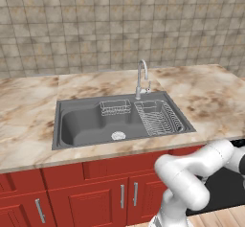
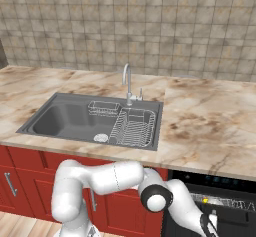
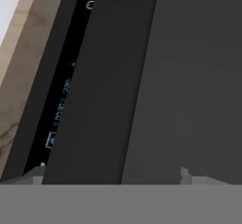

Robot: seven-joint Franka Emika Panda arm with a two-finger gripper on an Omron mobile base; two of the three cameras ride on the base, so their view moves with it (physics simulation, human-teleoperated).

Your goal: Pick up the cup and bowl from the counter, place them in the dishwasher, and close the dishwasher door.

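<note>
The counter, beige marble over red cabinets, spans the scene with the grey sink set in its left part and 1 wire drainer basket in the sink's right side. Below the counter at the right, the dishwasher is ajar, its dishwasher door tilted out, with a small yellow cup just visible inside. The hand is low and close to the door, fingers wide apart, gripping nothing

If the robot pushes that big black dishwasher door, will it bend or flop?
Probably not: the dishwasher door looks like one flat, stiff panel. It would likely swing as a whole. Its smooth face may let the open fingers slide.
</note>
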